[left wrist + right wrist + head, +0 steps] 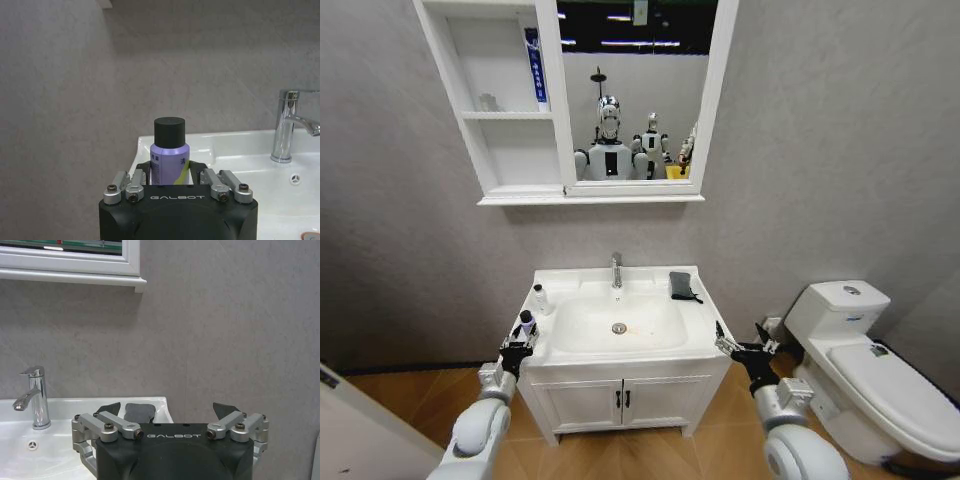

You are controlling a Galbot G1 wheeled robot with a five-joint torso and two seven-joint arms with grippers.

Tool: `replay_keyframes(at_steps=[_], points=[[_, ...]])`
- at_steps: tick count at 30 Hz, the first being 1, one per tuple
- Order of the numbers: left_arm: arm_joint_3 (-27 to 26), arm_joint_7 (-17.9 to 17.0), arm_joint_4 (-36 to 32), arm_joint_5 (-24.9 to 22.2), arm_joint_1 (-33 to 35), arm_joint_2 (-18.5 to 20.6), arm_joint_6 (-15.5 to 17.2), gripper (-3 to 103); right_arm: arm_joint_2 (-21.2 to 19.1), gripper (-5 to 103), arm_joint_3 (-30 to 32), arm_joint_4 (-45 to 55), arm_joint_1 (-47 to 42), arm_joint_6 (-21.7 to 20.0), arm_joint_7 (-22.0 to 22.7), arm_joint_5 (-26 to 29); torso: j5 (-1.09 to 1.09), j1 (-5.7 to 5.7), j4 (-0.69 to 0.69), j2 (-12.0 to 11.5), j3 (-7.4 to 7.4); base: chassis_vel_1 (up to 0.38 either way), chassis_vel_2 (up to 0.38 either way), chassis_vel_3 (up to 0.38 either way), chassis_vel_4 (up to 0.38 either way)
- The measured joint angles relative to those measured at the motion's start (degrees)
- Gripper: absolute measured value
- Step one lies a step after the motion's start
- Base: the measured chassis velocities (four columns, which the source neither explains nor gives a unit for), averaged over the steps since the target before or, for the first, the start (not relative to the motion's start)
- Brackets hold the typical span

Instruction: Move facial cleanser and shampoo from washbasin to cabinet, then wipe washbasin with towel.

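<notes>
Against the grey wall hangs the cabinet (500, 120), its open shelves beside the mirror, with a blue tube already standing on the upper shelf. Below it sits the washbasin (620, 325), chrome tap (616, 270) at the back rim. On the basin's far right corner lies the dark folded towel (683, 285), untouched for now. Over on the left rim, a small white bottle (539, 298) stands near the back, and closer to the front edge is the purple bottle with the black cap (169, 157).

And that's where the action is: the left end effector (523, 340) sits right at that purple bottle, fingers (131, 184) closed on either side of its body, pinching it. The right end effector (740, 348) waits off the basin's front right corner, fingers wide apart and holding nothing.

To do this well, I'd say the left arm wants the bottle centred between the fingers, a clench low on the body under the cap, then a straight lift before heading up to the shelves, keeping clear of the white bottle behind.
</notes>
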Motion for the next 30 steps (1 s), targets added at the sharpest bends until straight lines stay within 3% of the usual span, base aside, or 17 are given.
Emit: replay_keyframes(at_steps=[2, 3, 5, 6, 7, 8, 10, 13, 15, 16, 18, 19, 21, 22, 23, 27, 30], points=[[0.1, -3.9, -5.5, -1.7, 0.6, 2.5, 3.9, 42, -0.2, 100, 0.2, 0.0, 0.0, 0.0, 0.0, 0.1, -0.01, 0.00, 0.00, 0.0, 0.00, 0.000, 0.000, 0.000, 0.000], [0.1, -3.9, -5.5, -1.7, 0.6, 2.5, 3.9, 42, -0.2, 100, 0.2, 0.0, 0.0, 0.0, 0.0, 0.1, -0.01, 0.00, 0.00, 0.0, 0.00, 0.000, 0.000, 0.000, 0.000], [-0.2, -8.3, -11.5, -5.0, 0.7, 5.9, 9.2, 42, -0.2, 100, -0.1, -0.2, 0.2, 0.1, 0.0, 0.0, 0.02, 0.00, -0.01, 0.0, 0.00, 0.000, 0.000, 0.000, 0.000], [-0.2, -8.3, -11.5, -5.0, 0.7, 5.9, 9.2, 42, -0.2, 100, -0.1, -0.2, 0.2, 0.1, 0.0, 0.0, 0.02, 0.00, -0.01, 0.0, 0.00, 0.000, 0.000, 0.000, 0.000], [-0.6, -10.7, -15.0, -7.8, 0.5, 7.4, 12.2, 42, -0.1, 100, -0.4, -0.3, 0.2, 0.1, 0.0, -0.1, 0.01, 0.00, 0.00, 0.0, 0.00, 0.000, 0.000, 0.000, 0.000], [-0.6, -10.7, -15.0, -7.8, 0.5, 7.4, 12.2, 42, -0.1, 100, -0.4, -0.3, 0.2, 0.1, 0.0, -0.1, 0.01, 0.00, 0.00, 0.0, 0.00, 0.000, 0.000, 0.000, 0.000], [-1.4, -14.2, -20.0, -12.8, -0.5, 10.5, 16.5, 42, 0.1, 100, -0.7, -0.4, 0.2, 0.1, -0.1, -0.2, 0.01, 0.00, 0.00, 0.0, 0.00, 0.000, 0.000, 0.000, 0.000], [-1.8, -15.8, -21.8, -15.1, -1.3, 12.5, 18.5, 42, 0.2, 100, -0.7, -0.4, 0.2, 0.1, -0.2, -0.3, 0.01, 0.00, -0.01, 0.0, 0.00, 0.000, 0.000, 0.000, 0.000], [-3.1, -17.7, -23.7, -19.3, -3.3, 16.2, 20.9, 42, 0.3, 100, -0.7, -0.4, 0.1, 0.2, -0.2, -0.4, -0.01, 0.00, 0.00, 0.0, 0.00, 0.000, 0.000, 0.000, 0.000], [-3.8, -18.8, -24.1, -22.3, -5.3, 18.7, 22.1, 42, 0.3, 100, -0.7, -0.3, 0.0, 0.2, -0.3, -0.5, 0.00, 0.00, 0.00, 0.0, 0.00, 0.000, 0.000, 0.000, 0.000], [-4.0, -19.4, -24.2, -23.8, -6.6, 20.0, 22.6, 42, 0.4, 100, -0.7, -0.2, -0.1, 0.2, -0.3, -0.5, -0.01, 0.00, 0.01, 0.0, 0.00, 0.000, 0.000, 0.000, 0.000], [-4.0, -20.8, -24.2, -27.5, -9.6, 23.0, 23.8, 42, 0.4, 100, -0.6, -0.1, -0.2, 0.3, -0.3, -0.5, -0.01, 0.00, -0.01, 0.0, 0.00, 0.000, 0.000, 0.000, 0.000], [-3.9, -21.5, -23.9, -29.1, -11.1, 24.4, 24.3, 42, 0.4, 100, -0.6, -0.1, -0.2, 0.3, -0.3, -0.6, 0.00, 0.00, -0.02, 0.0, 0.00, 0.000, 0.000, 0.000, 0.000], [-3.0, -22.6, -22.8, -32.6, -15.2, 27.9, 25.5, 42, 0.4, 100, -0.4, -0.1, -0.2, 0.3, -0.3, -0.6, 0.00, 0.00, -0.01, 0.0, 0.00, 0.000, 0.000, 0.000, 0.000], [-3.0, -22.6, -22.8, -32.6, -15.2, 27.9, 25.5, 42, 0.4, 100, -0.4, -0.1, -0.2, 0.3, -0.3, -0.6, 0.00, 0.00, -0.01, 0.0, 0.00, 0.000, 0.000, 0.000, 0.000], [1.0, -23.8, -15.9, -41.3, -28.6, 35.3, 27.8, 42, 0.4, 100, -0.3, -0.3, -0.2, 0.4, -0.3, -0.6, 0.00, 0.00, 0.00, 0.0, 0.00, 0.000, 0.000, 0.000, 0.000], [1.7, -23.9, -14.5, -42.5, -31.1, 36.1, 28.2, 42, 0.4, 100, -0.3, -0.4, -0.2, 0.4, -0.3, -0.6, -0.01, 0.01, -0.01, 0.0, 0.01, 0.000, 0.000, 0.000, 0.000]])
